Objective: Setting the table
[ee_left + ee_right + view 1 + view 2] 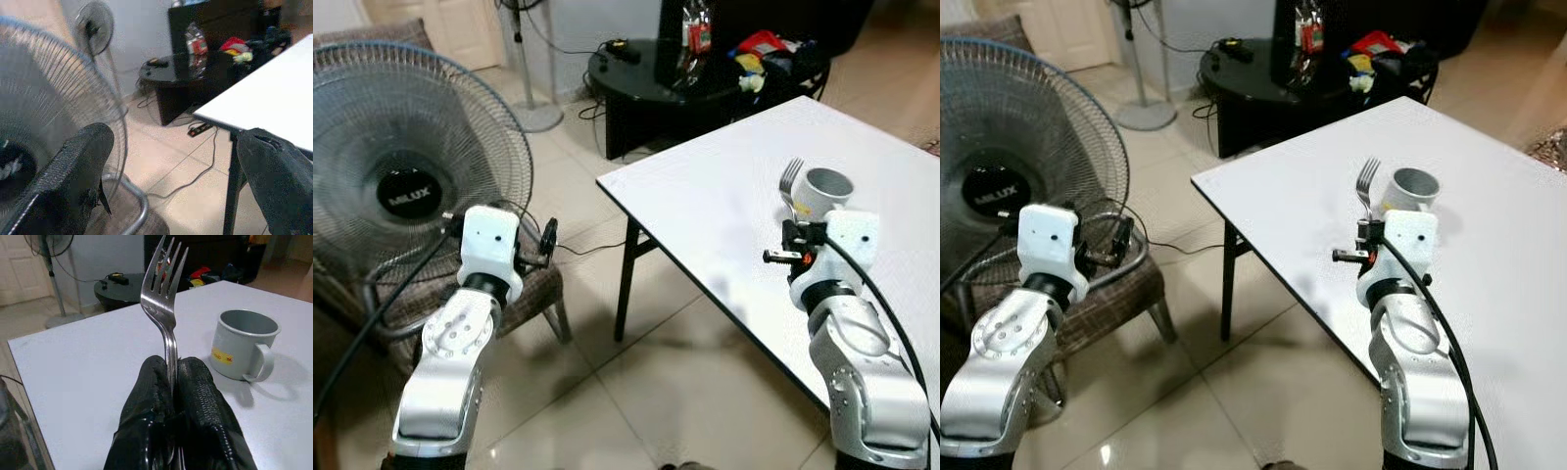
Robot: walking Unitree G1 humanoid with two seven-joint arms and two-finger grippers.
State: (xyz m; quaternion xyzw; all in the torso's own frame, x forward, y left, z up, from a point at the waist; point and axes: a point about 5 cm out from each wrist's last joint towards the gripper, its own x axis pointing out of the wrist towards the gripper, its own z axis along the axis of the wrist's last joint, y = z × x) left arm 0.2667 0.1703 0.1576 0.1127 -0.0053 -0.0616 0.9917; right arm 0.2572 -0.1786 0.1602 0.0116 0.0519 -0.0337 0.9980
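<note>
My right gripper (171, 382) is shut on a silver fork (165, 298) and holds it upright, tines up, above the near part of the white table (724, 196). The fork (789, 181) stands just left of a grey metal mug (822, 194) that sits on the table with its handle toward me. In the right wrist view the mug (242, 345) carries a small yellow label. My left gripper (181, 181) is open with nothing between its fingers, raised off the table's left side over the tiled floor near a chair.
A large standing fan (406, 166) and a woven chair (524, 294) stand at my left. Beyond the table's far corner is a black round side table (685, 78) with bottles and clutter. A second fan's stand (530, 108) and cables lie on the floor.
</note>
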